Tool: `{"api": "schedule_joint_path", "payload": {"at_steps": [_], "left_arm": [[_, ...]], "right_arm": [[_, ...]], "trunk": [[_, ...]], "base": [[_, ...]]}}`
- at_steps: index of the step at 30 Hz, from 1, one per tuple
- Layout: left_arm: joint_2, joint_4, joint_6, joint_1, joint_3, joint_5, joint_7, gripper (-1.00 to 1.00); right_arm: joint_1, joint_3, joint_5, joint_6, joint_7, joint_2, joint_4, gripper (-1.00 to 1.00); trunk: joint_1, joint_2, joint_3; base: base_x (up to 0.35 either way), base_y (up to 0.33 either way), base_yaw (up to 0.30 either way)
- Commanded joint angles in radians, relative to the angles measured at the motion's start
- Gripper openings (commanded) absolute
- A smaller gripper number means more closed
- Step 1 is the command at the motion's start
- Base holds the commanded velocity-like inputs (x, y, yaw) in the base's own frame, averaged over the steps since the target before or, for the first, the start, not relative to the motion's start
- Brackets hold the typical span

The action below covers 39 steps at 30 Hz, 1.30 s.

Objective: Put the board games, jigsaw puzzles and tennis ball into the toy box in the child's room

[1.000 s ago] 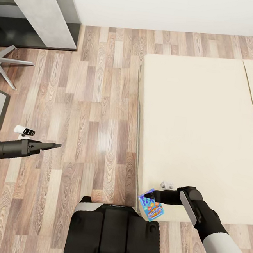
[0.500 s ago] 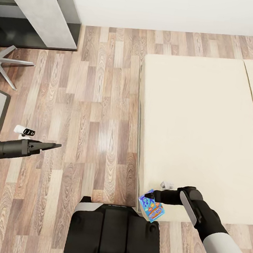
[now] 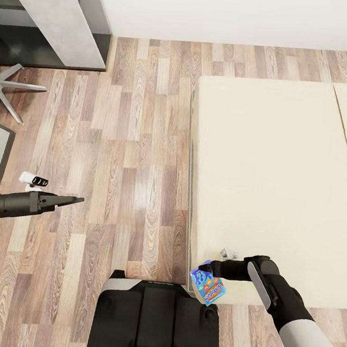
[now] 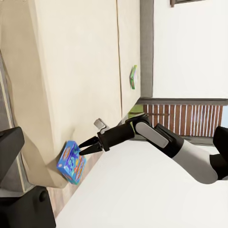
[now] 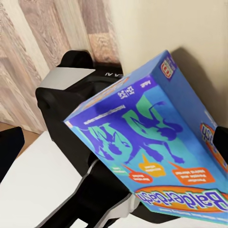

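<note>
Right claw (image 3: 209, 267) is open over the blue board game (image 3: 207, 285) resting at the bed (image 3: 271, 168) corner; left claw (image 3: 76, 200), also open, idles over the floor (image 3: 132, 152).

Board games: two. One blue box (image 3: 208, 284) on the bed's (image 3: 270, 174) near corner; one green-and-white box (image 4: 133, 77), small and blurred, probably near its headboard edge. Grippers: two.
</note>
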Motion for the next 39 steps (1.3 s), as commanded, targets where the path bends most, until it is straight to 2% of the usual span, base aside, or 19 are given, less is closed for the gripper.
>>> {"api": "schedule_joint_path", "payload": {"at_steps": [1, 23, 28, 32, 33, 39], "left_arm": [[0.0, 0.0, 0.011, 0.0, 0.0, -0.001, -0.004, 1.0], [0.0, 0.0, 0.011, 0.0, 0.0, -0.001, -0.004, 1.0], [0.001, 0.0, 0.01, 0.0, 0.0, -0.001, -0.004, 1.0], [0.002, 0.001, 0.01, 0.0, 0.0, -0.002, -0.004, 1.0], [0.002, 0.003, 0.009, 0.0, 0.0, -0.002, -0.004, 1.0], [0.003, 0.011, 0.005, 0.003, 0.0, -0.003, -0.004, 1.0]], "right_arm": [[0.0, 0.002, 0.002, 0.003, 0.004, -0.001, -0.001, 1.0], [0.004, 0.001, -0.003, 0.003, 0.007, -0.002, -0.009, 1.0], [0.01, -0.001, -0.004, 0.004, 0.007, -0.004, -0.049, 1.0], [0.014, -0.021, -0.005, 0.011, 0.007, -0.009, -0.109, 1.0], [0.014, -0.038, -0.005, 0.015, 0.007, -0.01, -0.143, 1.0], [0.015, -0.086, -0.007, 0.022, 0.008, -0.01, -0.241, 1.0]], "trunk": [[0.001, -0.002, 0.0], [0.001, -0.002, 0.034], [0.001, -0.002, 0.042], [0.001, -0.002, 0.048], [0.001, -0.002, 0.05], [0.001, -0.002, 0.06]], "base": [[0.0, 0.0, 0.0], [0.0, 0.0, 0.0], [0.0, 0.0, 0.0], [0.0, 0.0, 0.0], [0.0, 0.0, 0.0], [0.0, 0.0, 0.0]]}}
